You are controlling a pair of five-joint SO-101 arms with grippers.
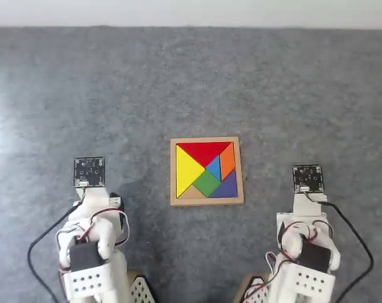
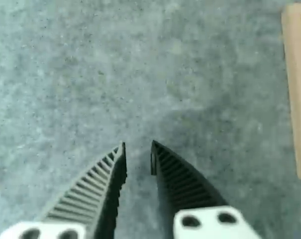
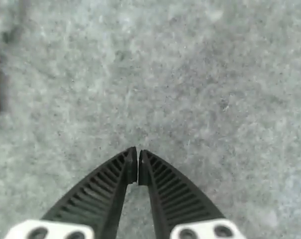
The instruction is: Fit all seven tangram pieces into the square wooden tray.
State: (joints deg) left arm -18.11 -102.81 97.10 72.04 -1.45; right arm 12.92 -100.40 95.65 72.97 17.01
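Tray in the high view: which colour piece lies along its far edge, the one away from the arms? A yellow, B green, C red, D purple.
C: the red triangle has its long side against the far edge of the tray.

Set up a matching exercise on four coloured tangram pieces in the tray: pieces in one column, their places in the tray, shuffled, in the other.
Pieces in the tray:
1. red triangle
2. yellow triangle
3. green square
4. purple triangle

Places:
A. middle, by the near edge
B. along the far edge
C. near right corner
D. along the left side

Pairs: 1-B, 2-D, 3-A, 4-C.
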